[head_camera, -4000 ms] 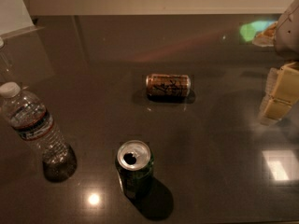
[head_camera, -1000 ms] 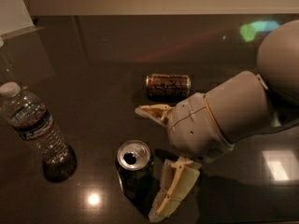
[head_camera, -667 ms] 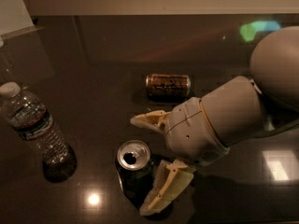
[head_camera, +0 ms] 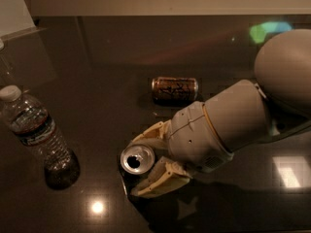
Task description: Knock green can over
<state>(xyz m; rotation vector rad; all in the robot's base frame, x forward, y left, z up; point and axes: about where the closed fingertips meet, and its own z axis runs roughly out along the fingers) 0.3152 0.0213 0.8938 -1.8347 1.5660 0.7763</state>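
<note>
Camera view: claw point(head_camera: 134, 171) partly closed, still closing; green can point(head_camera: 137, 158) upright between its fingers point(head_camera: 159, 178).

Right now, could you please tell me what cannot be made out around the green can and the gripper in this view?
In the camera view:
- The green can: only its silver top shows; the gripper and shadow hide its sides.
- Contact: the closing fingers flank the can; whether they touch it is unclear.
- The table: the arm covers its right part.
- The brown-gold can: script too small to read.
</note>
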